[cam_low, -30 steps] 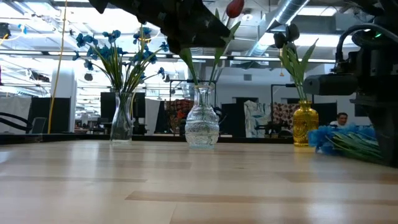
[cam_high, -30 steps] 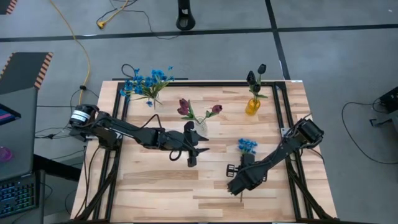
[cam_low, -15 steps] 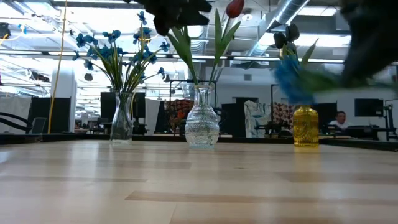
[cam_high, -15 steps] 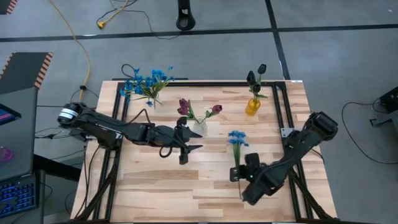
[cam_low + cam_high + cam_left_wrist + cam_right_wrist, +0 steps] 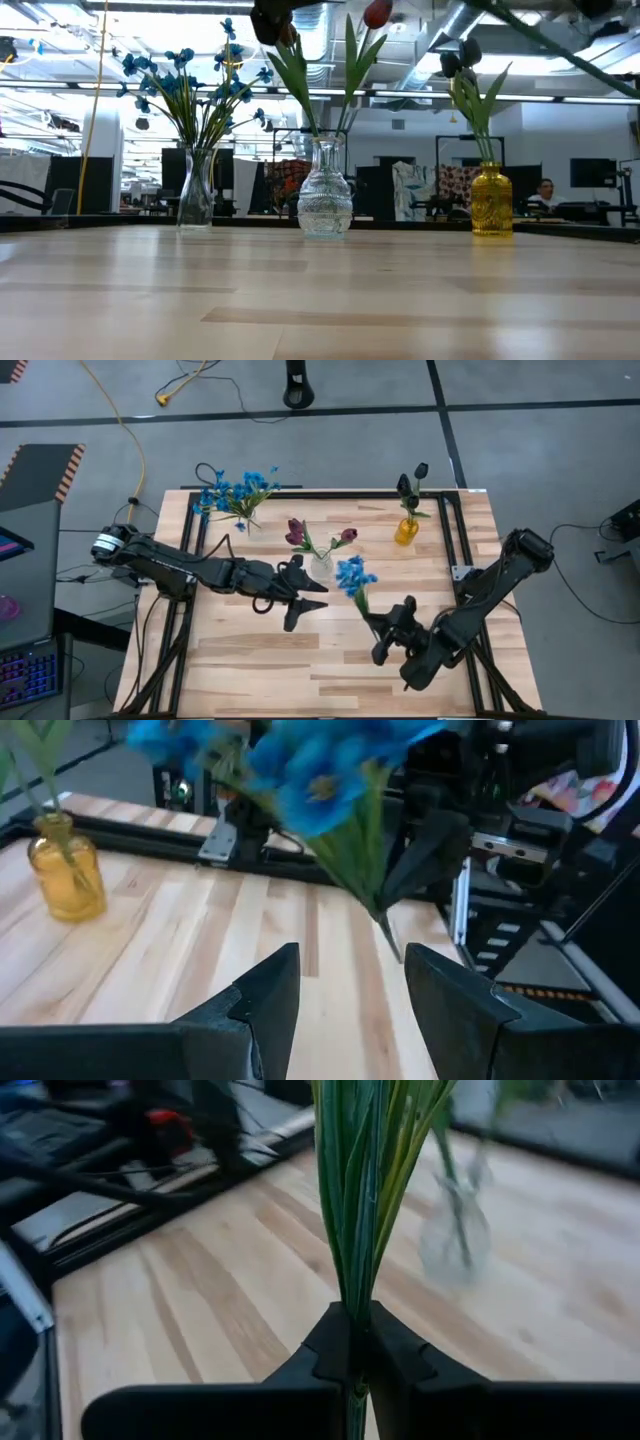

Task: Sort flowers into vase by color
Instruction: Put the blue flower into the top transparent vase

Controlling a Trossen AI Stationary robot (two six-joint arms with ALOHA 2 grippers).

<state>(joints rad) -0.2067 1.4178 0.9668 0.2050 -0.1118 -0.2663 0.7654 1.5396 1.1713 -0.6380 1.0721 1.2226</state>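
Observation:
My right gripper (image 5: pixel 384 636) is over the table's middle, toward the near side, and is shut on a blue flower sprig (image 5: pixel 352 574). The sprig's blooms (image 5: pixel 300 770) hang in front of my left gripper (image 5: pixel 305 605), which is open and hovers just left of them. A slim clear vase (image 5: pixel 195 200) at the far left holds blue flowers (image 5: pixel 235 490). A round clear vase (image 5: pixel 325 200) in the middle holds dark red tulips (image 5: pixel 297 532). A yellow vase (image 5: pixel 405 531) at the far right holds near-black buds (image 5: pixel 421 469). My right gripper pinches the lower end of the sprig's green stem bundle (image 5: pixel 357 1295) between its two fingers. The stems run on forward past the fingertips. The sprig is lifted clear of the table and slants up, with its blooms (image 5: pixel 352 574) toward the far left.
The three vases stand in a row along the far side of the wooden table (image 5: pixel 260 660). A black frame rail (image 5: pixel 300 493) runs along the table's edges. The near half of the tabletop is bare wood. Beyond the table the low view shows a room with screens.
My right gripper has lifted the blue sprig off the table, where it lay right of centre, and swung it up and toward the left. The blooms now stand near the round vase. My left gripper has drawn back slightly toward the left.

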